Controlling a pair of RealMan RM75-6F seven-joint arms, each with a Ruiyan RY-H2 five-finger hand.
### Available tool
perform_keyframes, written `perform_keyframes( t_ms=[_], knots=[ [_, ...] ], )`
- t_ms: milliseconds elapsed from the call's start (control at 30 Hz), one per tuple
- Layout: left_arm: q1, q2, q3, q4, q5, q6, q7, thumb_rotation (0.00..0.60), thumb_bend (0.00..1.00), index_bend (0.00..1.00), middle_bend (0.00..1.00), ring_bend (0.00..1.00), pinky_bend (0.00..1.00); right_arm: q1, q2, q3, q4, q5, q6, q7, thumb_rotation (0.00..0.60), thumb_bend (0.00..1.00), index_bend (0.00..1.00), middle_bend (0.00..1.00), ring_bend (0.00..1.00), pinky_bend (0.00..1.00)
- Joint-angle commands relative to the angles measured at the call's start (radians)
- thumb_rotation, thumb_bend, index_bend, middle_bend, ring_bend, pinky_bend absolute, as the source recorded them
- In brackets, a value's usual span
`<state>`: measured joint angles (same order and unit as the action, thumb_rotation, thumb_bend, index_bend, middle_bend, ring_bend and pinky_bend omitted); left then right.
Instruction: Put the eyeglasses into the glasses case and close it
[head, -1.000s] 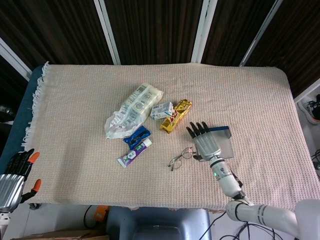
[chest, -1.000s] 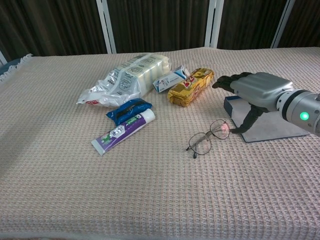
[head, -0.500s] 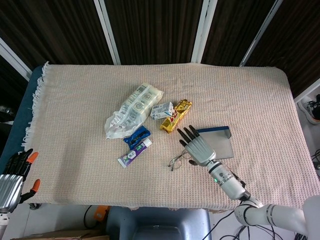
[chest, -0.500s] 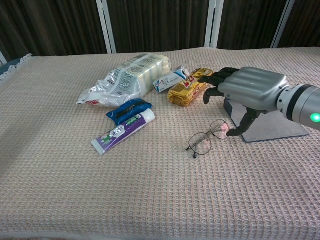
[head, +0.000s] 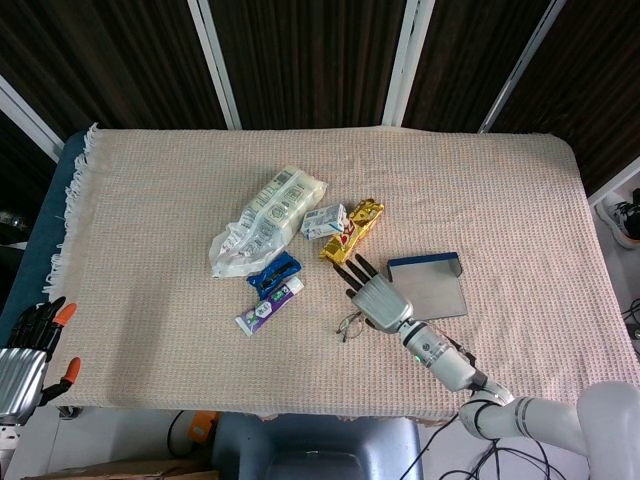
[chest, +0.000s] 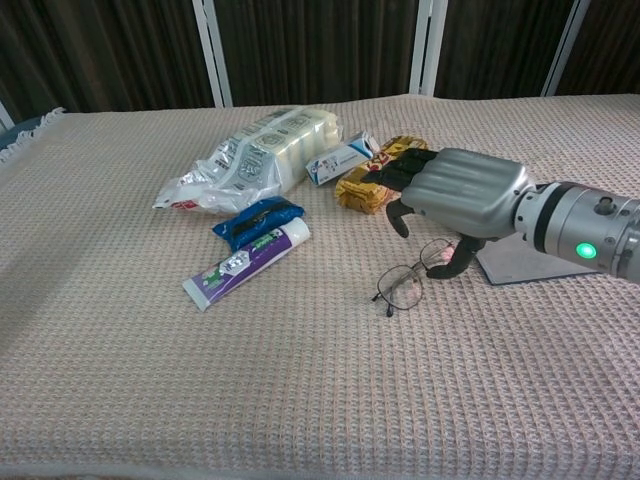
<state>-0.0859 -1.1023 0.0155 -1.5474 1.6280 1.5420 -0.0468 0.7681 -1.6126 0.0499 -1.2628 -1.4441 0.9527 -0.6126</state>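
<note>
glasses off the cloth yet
No, the glasses lie flat on the cloth in the chest view, with the right hand above them, not lifting them.

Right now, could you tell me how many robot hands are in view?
2. The right hand hovers over the eyeglasses mid-table; the left hand hangs off the table's near-left corner, seen only in the head view.

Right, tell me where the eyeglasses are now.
The eyeglasses lie on the cloth right of centre, under the right hand, between the purple tube and the glasses case.
</note>
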Motion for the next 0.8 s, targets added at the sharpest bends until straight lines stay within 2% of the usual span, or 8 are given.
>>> perform_keyframes(
  t_ms=[33, 433, 800],
  knots=[
    [0.000, 0.000, -0.001, 0.000, -0.001, 0.000, 0.001, 0.600, 0.40, 0.00, 0.00, 0.00, 0.06, 0.008, -0.002, -0.006, 0.010, -0.011, -0.009, 0.005, 0.600, 0.42, 0.57, 0.00, 0.00, 0.00],
    [0.000, -0.002, -0.002, -0.006, -0.005, -0.005, 0.016, 0.600, 0.40, 0.00, 0.00, 0.00, 0.06, 0.023, -0.002, -0.016, 0.017, -0.024, -0.040, -0.007, 0.600, 0.46, 0.58, 0.00, 0.00, 0.01],
    [0.002, -0.001, -0.003, -0.008, -0.007, -0.003, 0.017, 0.600, 0.42, 0.00, 0.00, 0.00, 0.06, 0.024, -0.010, -0.025, 0.025, -0.027, -0.055, -0.006, 0.600, 0.56, 0.65, 0.00, 0.00, 0.02]
  ],
)
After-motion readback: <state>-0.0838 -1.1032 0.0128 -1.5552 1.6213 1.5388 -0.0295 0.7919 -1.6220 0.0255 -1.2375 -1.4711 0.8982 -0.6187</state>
